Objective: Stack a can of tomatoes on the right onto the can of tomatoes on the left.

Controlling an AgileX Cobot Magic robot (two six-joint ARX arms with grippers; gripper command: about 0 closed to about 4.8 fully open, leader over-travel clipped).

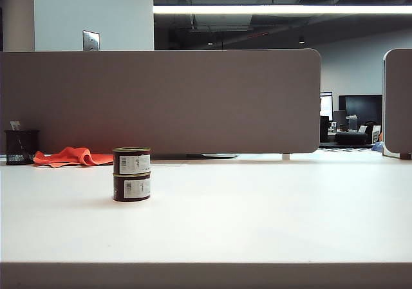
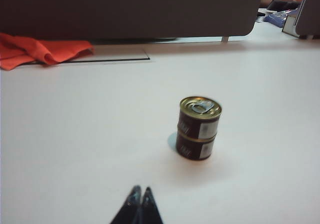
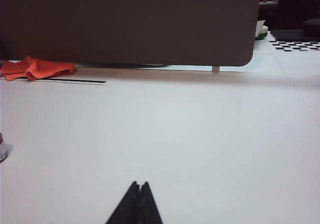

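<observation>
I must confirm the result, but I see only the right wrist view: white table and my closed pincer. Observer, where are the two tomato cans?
Observer: The upper can stands on the lower can, on the table's left part in the exterior view.
Operator: Does the left pincer touch them?
Observer: No. The left pincer is shut and apart from the stack.
Operator: Is the stack straight?
Observer: Yes, upright; the upper can's pull-tab lid faces up.
</observation>
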